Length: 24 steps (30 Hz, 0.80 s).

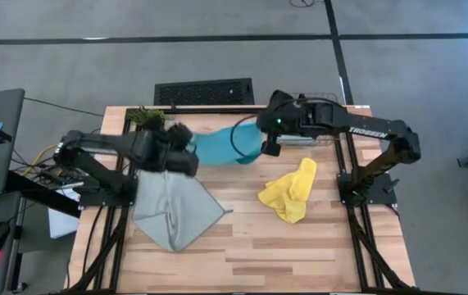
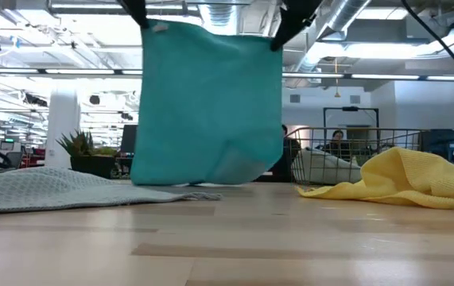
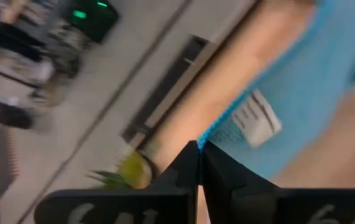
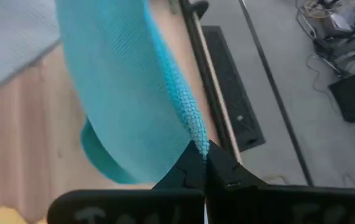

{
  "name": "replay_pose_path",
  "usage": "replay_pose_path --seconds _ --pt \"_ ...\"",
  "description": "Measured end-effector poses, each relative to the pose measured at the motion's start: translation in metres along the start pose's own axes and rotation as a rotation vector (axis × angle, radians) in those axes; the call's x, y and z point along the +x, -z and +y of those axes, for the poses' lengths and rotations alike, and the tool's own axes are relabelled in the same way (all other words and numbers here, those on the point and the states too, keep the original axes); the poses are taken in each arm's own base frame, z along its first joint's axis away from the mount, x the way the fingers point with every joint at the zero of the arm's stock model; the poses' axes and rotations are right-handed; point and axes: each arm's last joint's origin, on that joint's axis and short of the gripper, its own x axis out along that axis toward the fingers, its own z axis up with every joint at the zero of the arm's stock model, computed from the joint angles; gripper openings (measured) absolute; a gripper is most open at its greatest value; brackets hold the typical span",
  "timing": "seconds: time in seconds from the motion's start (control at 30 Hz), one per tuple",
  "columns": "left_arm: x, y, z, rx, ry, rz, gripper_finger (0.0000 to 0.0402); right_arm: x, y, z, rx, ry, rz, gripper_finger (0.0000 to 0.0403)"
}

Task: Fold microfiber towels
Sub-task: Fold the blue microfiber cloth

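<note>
A cyan-blue microfiber towel point(image 2: 207, 103) hangs spread like a curtain between my two grippers above the far middle of the table. My left gripper point(image 3: 199, 148) is shut on its upper left corner, my right gripper point(image 4: 205, 152) on its upper right corner. The towel's lower edge point(image 2: 211, 176) curls just above the tabletop; whether it touches I cannot tell. A grey-green towel point(image 1: 172, 215) lies flat at the near left. A yellow towel point(image 1: 289, 191) lies crumpled at the right. My left gripper pinches the towel's top corner point(image 3: 207, 135), beside a white label point(image 3: 259, 118), between its two fingertips, slanting down from the table's left. The cloth hangs below the fingers. My right gripper pinches the other top corner point(image 4: 197, 138) at the hem between its fingertips, slanting down from the table's right. The top edge runs nearly straight to the other corner.
A wire mesh basket point(image 2: 346, 155) stands at the far right behind the yellow towel. A small green plant point(image 1: 147, 116) sits at the far left corner. Bare wood point(image 1: 299, 254) lies along the near edge.
</note>
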Motion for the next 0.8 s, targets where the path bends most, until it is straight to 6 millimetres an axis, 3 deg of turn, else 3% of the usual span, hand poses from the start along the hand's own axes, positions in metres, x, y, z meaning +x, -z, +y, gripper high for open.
replay_pose_path --seconds 0.17,0.3,0.53,0.63,0.7,0.8 --pt "-0.002 -0.023 0.029 -0.002 -0.101 -0.080 0.0000 -0.011 -0.011 -0.020 0.015 0.047 -0.069 0.0006" --pt "-0.004 -0.031 0.039 0.011 -0.127 -0.098 0.0000 -0.027 -0.020 -0.035 0.028 0.079 -0.127 0.0006" --pt "-0.005 -0.033 0.041 0.139 -0.098 -0.078 0.0000 -0.038 -0.026 -0.041 -0.025 0.098 -0.192 0.0006" --pt "-0.005 -0.034 0.042 0.087 -0.171 -0.121 0.0000 -0.040 -0.028 -0.042 0.014 0.107 -0.207 0.0006" --pt "-0.005 -0.033 0.043 0.166 -0.126 -0.092 0.0000 -0.039 -0.025 -0.040 -0.023 0.067 -0.193 0.0006" --pt "-0.004 -0.035 0.043 0.091 -0.196 -0.127 0.0000 -0.039 -0.027 -0.045 0.095 0.141 -0.201 0.0006"
